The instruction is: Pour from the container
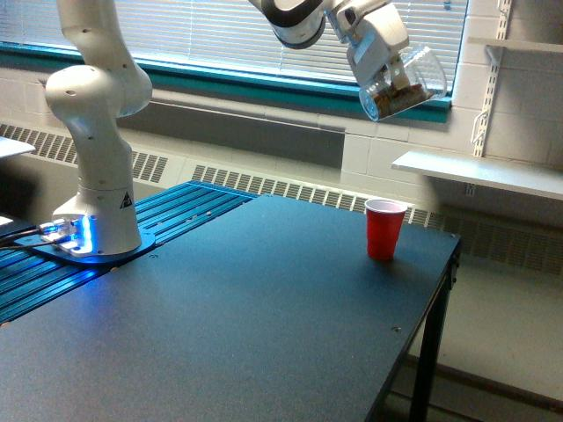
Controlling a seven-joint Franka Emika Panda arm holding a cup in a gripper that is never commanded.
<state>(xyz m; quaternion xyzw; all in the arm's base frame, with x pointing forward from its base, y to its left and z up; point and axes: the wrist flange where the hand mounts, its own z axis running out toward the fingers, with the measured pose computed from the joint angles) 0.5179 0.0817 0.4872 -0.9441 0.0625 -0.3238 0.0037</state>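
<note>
a lab: robot arm base (95, 207) bolted by a dark table (264, 308), cinderblock walls (519, 97), window blinds (211, 35).

No readable text — only a small sign on the arm base (124, 199)

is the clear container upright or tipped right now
Tipped. The container lies nearly sideways in the gripper, brown bits pooled along its lower side, high above the red cup.

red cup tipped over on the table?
No, the red cup stands upright on the table, mouth up.
</note>
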